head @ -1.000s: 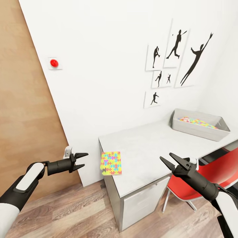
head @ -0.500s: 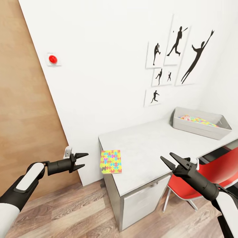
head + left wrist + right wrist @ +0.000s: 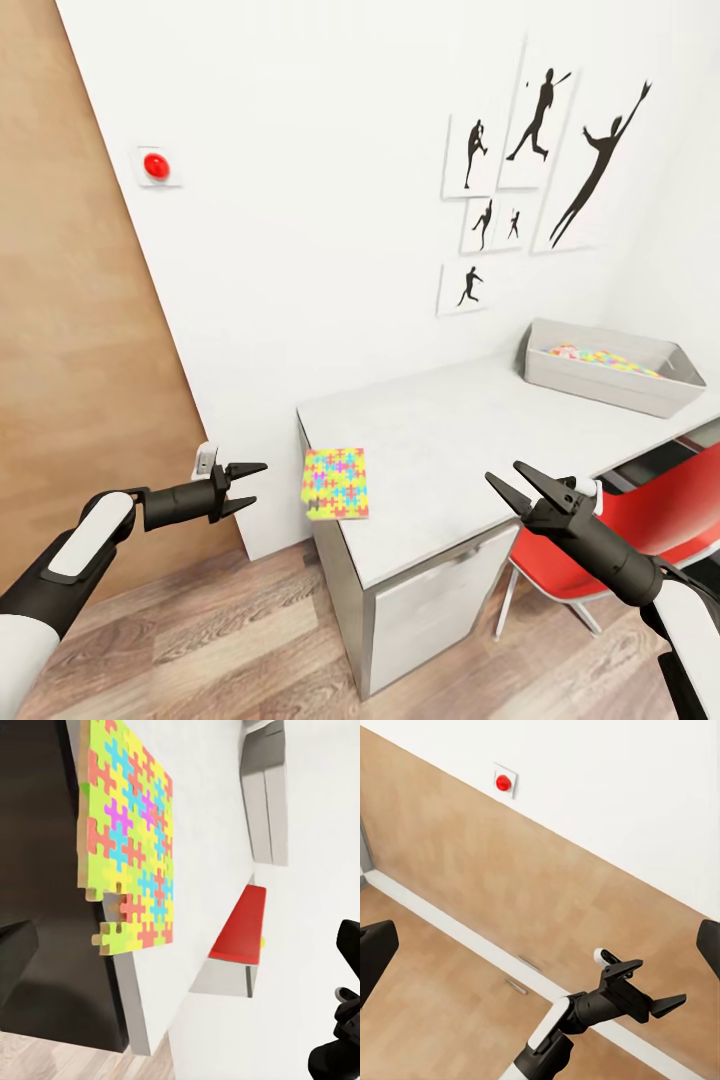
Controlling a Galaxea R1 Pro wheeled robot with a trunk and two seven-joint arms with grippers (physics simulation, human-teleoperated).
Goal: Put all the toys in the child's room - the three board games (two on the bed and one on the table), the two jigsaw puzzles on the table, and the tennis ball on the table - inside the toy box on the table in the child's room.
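Lying flat on the table (image 3: 470,420), the jigsaw puzzle (image 3: 336,483) sits at the corner nearest the left gripper (image 3: 247,486), with one edge at, or slightly over, the table's edge. The toy box (image 3: 608,388) stands at the far end of the same table, against the wall, well apart from the puzzle; a colourful puzzle-like pattern is partly visible inside it.

Handling assessment (judgement only):
- The puzzle is a thin, flat jigsaw of interlocking pieces. Expect low weight and a smooth, possibly slippery surface.
- A flat puzzle on a flat top offers no purchase from above. The edge at the table's border is the likely grip site: one finger above the puzzle, one below the overhang, if enough overhang exists.
- Grip across the thickness near the middle of that edge to limit tilting.
- Crushing risk appears low; slipping is the main risk.

Gripper state:
- Left gripper: jaws parted, holding nothing, beside the table corner and level with the puzzle, not touching it.
- Right gripper (image 3: 516,486): jaws spread wide, holding nothing, in front of the table near the red chair (image 3: 660,520).
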